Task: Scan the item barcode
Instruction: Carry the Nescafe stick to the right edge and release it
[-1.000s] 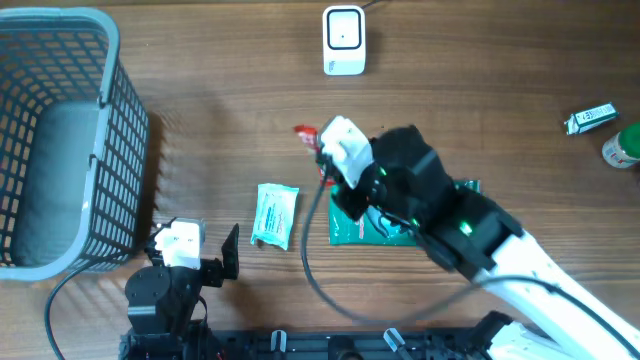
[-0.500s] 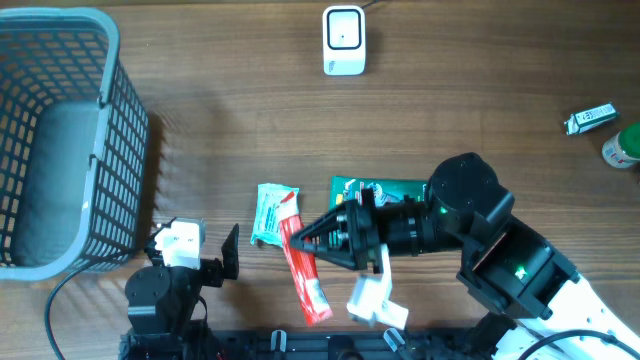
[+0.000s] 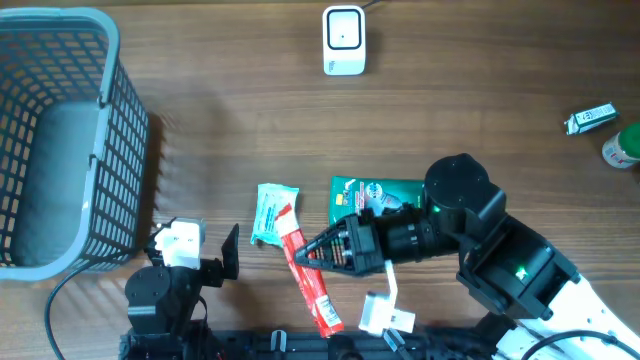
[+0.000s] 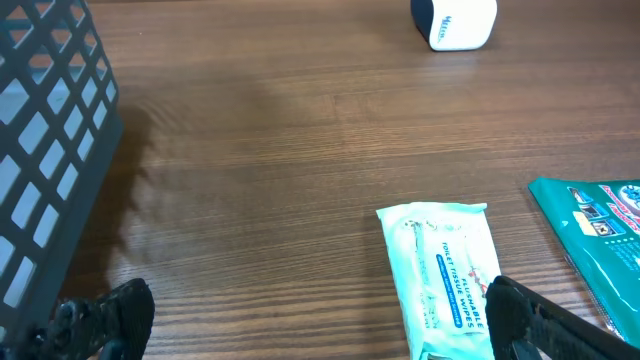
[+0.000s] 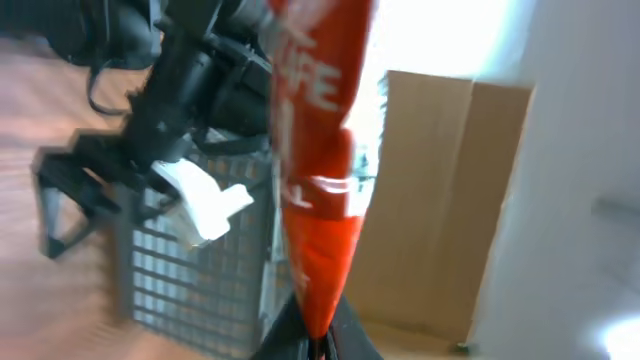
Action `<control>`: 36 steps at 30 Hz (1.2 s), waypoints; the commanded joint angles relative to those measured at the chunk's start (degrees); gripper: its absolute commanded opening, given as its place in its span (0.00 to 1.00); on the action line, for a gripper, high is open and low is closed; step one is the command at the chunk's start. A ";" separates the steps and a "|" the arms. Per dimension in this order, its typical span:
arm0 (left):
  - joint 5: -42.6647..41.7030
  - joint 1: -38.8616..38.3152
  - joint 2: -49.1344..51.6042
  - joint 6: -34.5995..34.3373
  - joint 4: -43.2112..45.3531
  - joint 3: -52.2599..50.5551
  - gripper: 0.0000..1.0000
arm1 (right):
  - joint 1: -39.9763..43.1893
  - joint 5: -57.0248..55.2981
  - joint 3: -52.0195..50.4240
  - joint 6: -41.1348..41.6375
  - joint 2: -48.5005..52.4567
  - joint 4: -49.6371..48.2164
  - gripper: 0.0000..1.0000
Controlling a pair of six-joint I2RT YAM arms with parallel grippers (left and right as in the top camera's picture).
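My right gripper (image 3: 308, 258) is shut on the middle of a long red packet (image 3: 308, 272) and holds it above the table's front, between the wipes pack and the green packet. In the right wrist view the red packet (image 5: 318, 150) stands up out of the shut gripper (image 5: 318, 338), blurred, with white lettering. The white scanner (image 3: 343, 40) stands at the far middle of the table, well away from the packet. My left gripper (image 4: 315, 320) rests open at the front left, its right finger (image 4: 530, 315) to the left of the wipes pack (image 4: 440, 275).
A grey mesh basket (image 3: 60, 140) stands at the left. The pale green wipes pack (image 3: 274, 214) and a dark green packet (image 3: 375, 195) lie mid-table. A small packet (image 3: 588, 118) and a bottle (image 3: 622, 146) sit at the right edge. A cardboard box (image 5: 440, 200) stands off the table.
My right arm swung back from mid-table toward the front and turned its wrist, carrying the red packet; it now points left and low. The left arm has not moved.
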State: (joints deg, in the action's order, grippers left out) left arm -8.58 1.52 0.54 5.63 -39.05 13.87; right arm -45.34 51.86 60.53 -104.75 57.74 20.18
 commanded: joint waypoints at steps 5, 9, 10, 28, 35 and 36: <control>0.33 0.22 -0.15 -0.52 0.17 -0.42 1.00 | 0.37 -2.99 0.55 61.26 11.50 -0.24 0.04; 0.33 0.22 -0.15 -0.52 0.17 -0.42 1.00 | 0.44 -4.24 0.55 92.91 19.85 -3.10 0.04; 0.33 0.22 -0.15 -0.52 0.20 -0.42 1.00 | 0.44 -6.56 0.55 97.96 20.81 -3.21 0.04; 0.33 0.22 -0.15 -0.52 0.20 -0.42 1.00 | 26.95 0.85 9.79 159.40 57.64 -55.36 0.05; 0.33 0.20 -0.15 -0.55 0.17 -0.42 1.00 | 27.56 -3.65 40.54 158.24 77.57 -43.32 0.05; 0.33 0.22 -0.15 -0.55 0.17 -0.42 1.00 | 27.74 -5.07 43.08 157.98 78.95 -41.13 0.05</control>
State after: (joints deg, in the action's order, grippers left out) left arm -8.58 1.52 0.75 5.63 -39.00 13.85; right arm -17.74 50.26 95.02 53.25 132.64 -24.67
